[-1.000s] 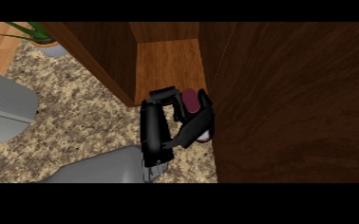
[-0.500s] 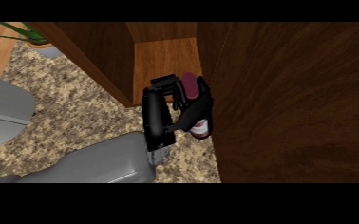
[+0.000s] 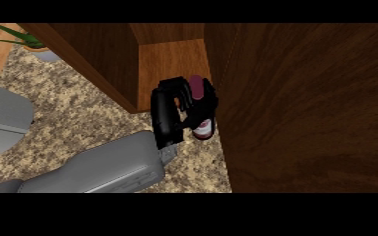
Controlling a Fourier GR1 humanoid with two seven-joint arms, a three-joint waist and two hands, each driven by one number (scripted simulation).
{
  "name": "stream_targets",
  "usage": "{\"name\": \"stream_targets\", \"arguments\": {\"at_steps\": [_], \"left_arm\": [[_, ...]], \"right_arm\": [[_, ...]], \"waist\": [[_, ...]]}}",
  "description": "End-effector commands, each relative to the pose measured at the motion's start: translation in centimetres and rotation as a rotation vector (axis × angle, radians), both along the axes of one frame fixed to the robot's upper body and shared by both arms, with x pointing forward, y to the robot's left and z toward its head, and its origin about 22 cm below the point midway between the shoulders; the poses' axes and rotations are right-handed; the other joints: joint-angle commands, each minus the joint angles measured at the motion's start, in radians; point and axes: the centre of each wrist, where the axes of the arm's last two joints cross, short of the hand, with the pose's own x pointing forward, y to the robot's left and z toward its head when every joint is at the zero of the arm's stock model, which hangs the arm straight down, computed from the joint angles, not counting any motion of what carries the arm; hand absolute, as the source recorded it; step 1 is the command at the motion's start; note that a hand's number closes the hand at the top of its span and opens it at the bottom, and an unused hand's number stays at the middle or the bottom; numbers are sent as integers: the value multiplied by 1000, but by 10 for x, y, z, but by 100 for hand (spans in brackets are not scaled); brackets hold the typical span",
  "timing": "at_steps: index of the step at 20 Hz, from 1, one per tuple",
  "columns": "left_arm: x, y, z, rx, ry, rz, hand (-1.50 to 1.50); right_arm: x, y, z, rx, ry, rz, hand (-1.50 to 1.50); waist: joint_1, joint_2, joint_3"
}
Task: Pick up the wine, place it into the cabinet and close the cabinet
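Speckled beige-and-brown stone tabletop (image 3: 66, 105), running from the left edge to the foot of a dark wooden cabinet (image 3: 295, 105). Open cabinet compartment with a lighter wood floor (image 3: 173, 62) between a dark left wall and a tall dark panel filling the right side. Left hand (image 3: 171, 111), black, on a grey forearm rising from the lower left, fingers curled round the wine (image 3: 203, 125). Bottle dark red with a pale label, tilted, neck pointing into the opening, base over the tabletop edge just beside the right panel. Green leaves of a potted plant (image 3: 26, 42) at the upper left corner. Grey shape, an object on the tabletop, at the left edge.
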Motion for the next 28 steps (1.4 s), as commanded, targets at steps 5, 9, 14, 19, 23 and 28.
{"name": "stream_targets", "arguments": {"at_steps": [5,9,14,19,23,28], "left_arm": [[-12,-6,-22,22,50,-19,150],[-3,-4,-32,71,20,13,150],[1,-6,-35,91,-4,23,150],[7,-7,-26,78,-19,27,150],[13,-10,-16,67,-38,29,150],[22,-7,-4,54,-61,46,150]], "right_arm": [[3,1,-3,4,4,-3,-150],[3,-1,-1,19,-22,5,-150],[2,0,-1,13,5,5,-150],[4,3,-2,32,8,17,-150],[9,2,0,43,-5,12,-150],[8,0,-1,8,-3,8,-150]], "waist": [[11,1,-1],[-15,10,-2],[-8,6,-3],[-14,9,-3],[-12,12,-3],[-17,10,-2]]}}
